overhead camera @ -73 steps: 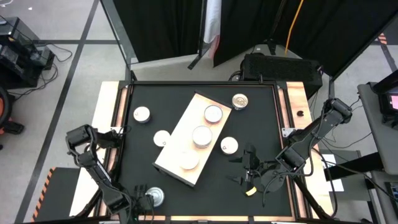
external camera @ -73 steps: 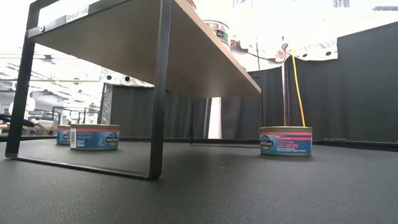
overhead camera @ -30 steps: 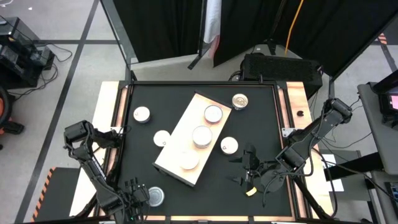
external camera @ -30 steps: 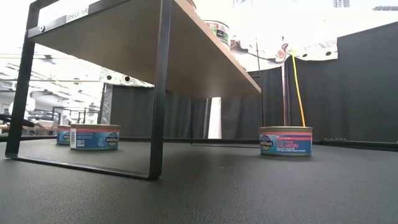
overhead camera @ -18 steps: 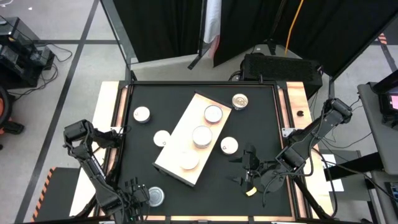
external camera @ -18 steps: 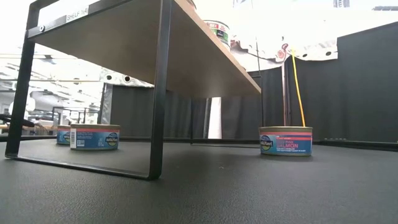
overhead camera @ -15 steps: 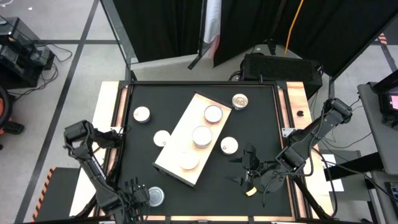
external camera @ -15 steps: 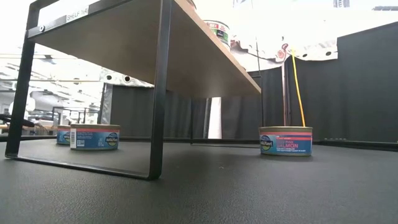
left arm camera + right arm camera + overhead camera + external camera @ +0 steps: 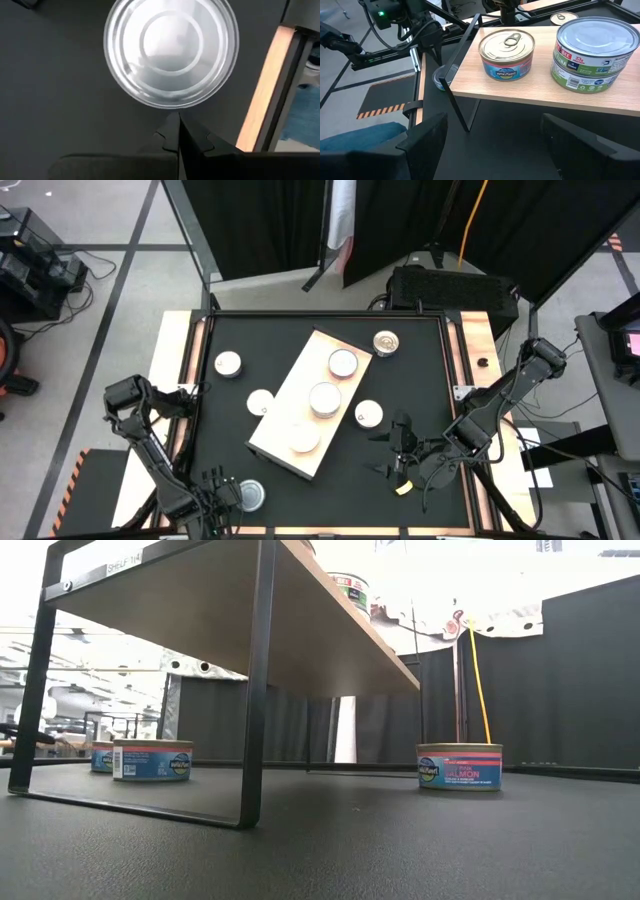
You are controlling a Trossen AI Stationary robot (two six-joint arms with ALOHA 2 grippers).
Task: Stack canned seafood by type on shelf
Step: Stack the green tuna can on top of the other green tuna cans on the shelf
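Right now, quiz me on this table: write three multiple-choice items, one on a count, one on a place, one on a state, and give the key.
1. Seen from above, how many tin spots are on the shelf?
A one; B three; C six.

2. Where is the tin nearest the left gripper?
A on top of the shelf; B under the shelf; C on the black tabletop, just ahead of that gripper.

3. How is the right gripper?
A open and empty; B shut on a tin; C shut on the shelf's leg.

Key:
1 B: the high view shows three lids in a row along the board.
2 C: the left wrist view shows the tin lying on the black surface, just past the gripper's closed tips.
3 A: the right wrist view shows its fingers wide apart with nothing between them.
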